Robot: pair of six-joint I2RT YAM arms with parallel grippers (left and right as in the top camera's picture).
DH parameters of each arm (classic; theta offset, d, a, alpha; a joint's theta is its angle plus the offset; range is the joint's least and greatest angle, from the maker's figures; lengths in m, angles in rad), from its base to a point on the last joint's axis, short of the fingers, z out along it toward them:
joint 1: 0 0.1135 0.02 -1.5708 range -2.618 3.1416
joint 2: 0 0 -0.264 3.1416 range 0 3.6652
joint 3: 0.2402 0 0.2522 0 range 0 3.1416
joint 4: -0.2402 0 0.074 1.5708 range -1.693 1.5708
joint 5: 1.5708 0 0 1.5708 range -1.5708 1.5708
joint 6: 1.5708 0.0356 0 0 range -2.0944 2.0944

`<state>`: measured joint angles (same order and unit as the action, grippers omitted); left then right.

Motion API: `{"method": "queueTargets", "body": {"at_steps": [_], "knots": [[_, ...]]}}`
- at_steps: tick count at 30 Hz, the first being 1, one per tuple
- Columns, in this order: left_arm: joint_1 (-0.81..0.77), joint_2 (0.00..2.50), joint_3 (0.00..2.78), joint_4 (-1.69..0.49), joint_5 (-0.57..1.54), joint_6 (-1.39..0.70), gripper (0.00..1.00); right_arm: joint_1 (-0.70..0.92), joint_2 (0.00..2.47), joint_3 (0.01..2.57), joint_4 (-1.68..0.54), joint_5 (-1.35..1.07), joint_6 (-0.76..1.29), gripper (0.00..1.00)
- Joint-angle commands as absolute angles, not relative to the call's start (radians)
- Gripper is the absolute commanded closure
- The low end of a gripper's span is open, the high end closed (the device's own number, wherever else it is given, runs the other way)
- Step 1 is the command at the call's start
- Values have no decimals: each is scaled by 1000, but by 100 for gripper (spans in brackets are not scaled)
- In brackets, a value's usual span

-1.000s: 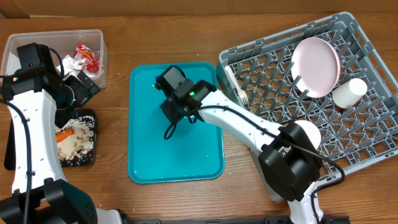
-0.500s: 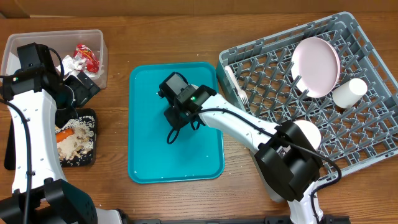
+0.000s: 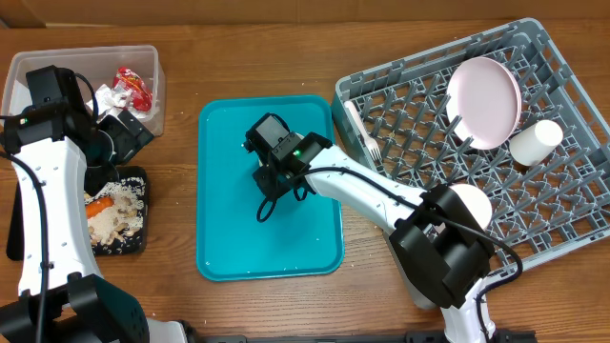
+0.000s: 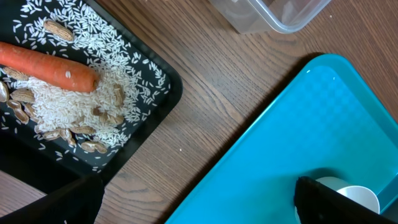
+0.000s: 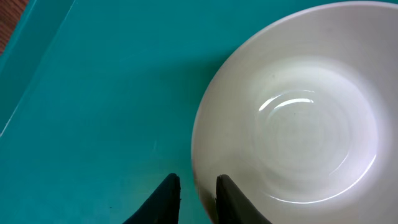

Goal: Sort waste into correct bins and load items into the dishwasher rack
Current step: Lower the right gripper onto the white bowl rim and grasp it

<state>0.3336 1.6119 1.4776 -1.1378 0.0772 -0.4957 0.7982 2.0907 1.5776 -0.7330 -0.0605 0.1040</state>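
Tabletop (image 3: 176,171): bowl (image 5: 292,124) on tray (image 3: 229,219), mid-frame.
Its rim is straddled by the right gripper (image 5: 196,199), jaws narrow, presumably for lifting to the rack (image 3: 419,114); grip cannot be told. At upper left, the left gripper (image 4: 196,186) is held wide open.

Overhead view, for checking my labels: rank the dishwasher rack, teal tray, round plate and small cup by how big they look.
Largest to smallest: dishwasher rack, teal tray, round plate, small cup. None look close enough to confuse.
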Motion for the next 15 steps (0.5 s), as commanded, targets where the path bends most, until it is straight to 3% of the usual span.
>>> {"method": "queueTargets", "body": {"at_steps": [1,5,12,15], "knots": [[326,1604,1493,-1141,75,-502,0,795,2103,1570,-727,-54,105,76],[326,1604,1493,-1140,75,-502,0,794,2123,1570,-727,-54,104,77],[326,1604,1493,-1141,75,-502,0,794,2119,1621,-758,-54,109,95],[326,1604,1493,-1141,75,-502,0,784,2089,1702,-820,-60,163,96]]}}
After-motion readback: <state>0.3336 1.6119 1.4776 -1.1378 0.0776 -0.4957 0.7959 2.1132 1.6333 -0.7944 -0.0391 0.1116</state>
